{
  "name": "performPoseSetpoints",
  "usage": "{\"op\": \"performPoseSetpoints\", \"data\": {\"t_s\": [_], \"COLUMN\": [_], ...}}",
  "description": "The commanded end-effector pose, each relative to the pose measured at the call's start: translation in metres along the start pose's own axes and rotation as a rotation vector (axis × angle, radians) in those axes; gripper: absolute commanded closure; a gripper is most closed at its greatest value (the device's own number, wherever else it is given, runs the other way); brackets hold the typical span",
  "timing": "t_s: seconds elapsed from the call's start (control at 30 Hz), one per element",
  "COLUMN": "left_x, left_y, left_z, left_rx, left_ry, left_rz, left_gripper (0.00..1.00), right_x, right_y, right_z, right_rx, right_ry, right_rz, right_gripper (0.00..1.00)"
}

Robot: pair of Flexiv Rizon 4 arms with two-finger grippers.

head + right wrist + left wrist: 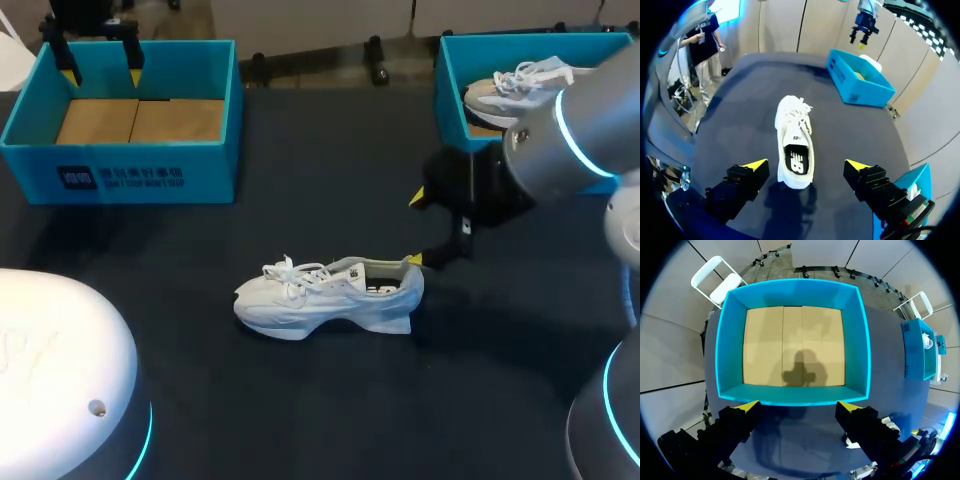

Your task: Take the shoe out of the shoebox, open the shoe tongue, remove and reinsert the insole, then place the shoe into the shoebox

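Right gripper [806, 165]: spread wide, empty, at the heel of the white shoe [325, 295], likely poised to grasp. Left gripper [799, 405]: open above the far-left shoebox [140, 180], out of the way.

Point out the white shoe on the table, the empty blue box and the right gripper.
white shoe [330, 298], head view, middle of its side.
empty blue box [210, 170], head view, its front wall.
right gripper [415, 228], head view, midway between its yellow tips.
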State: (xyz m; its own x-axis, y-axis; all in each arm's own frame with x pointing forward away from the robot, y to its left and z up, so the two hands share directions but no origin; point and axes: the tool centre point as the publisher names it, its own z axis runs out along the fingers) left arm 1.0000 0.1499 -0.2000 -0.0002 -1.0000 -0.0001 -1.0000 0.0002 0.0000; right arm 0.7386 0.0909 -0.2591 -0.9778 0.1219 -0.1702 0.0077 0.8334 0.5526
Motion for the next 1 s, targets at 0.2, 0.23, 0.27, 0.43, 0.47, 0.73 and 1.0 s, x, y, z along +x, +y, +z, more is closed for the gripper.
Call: {"op": "performPoseSetpoints", "data": {"t_s": [0.2,0.23,0.27,0.43,0.47,0.73,1.0], "left_x": [0.000,0.000,0.000,0.000,0.000,0.000,0.000], "left_y": [0.000,0.000,0.000,0.000,0.000,0.000,0.000], "left_z": [0.000,0.000,0.000,0.000,0.000,0.000,0.000], "left_rx": [0.000,0.000,0.000,0.000,0.000,0.000,0.000], "left_ry": [0.000,0.000,0.000,0.000,0.000,0.000,0.000], "left_rz": [0.000,0.000,0.000,0.000,0.000,0.000,0.000], "left_gripper": [0.00,0.00,0.00,0.00,0.00,0.00,0.00], "right_x": [-0.004,-0.003,-0.002,0.001,0.001,0.003,0.007], "right_y": [-0.024,-0.028,-0.030,-0.047,-0.050,-0.067,-0.074], "right_z": [0.007,0.009,0.011,0.024,0.026,0.040,0.060], "right_rx": [-0.057,-0.057,-0.059,-0.059,-0.062,-0.068,-0.097], "right_ry": [0.065,0.073,0.080,0.108,0.109,0.103,0.105], "right_rz": [-0.042,-0.045,-0.048,-0.033,-0.020,0.028,0.066], "right_gripper": [0.00,0.00,0.00,0.00,0.00,0.00,0.00]}}
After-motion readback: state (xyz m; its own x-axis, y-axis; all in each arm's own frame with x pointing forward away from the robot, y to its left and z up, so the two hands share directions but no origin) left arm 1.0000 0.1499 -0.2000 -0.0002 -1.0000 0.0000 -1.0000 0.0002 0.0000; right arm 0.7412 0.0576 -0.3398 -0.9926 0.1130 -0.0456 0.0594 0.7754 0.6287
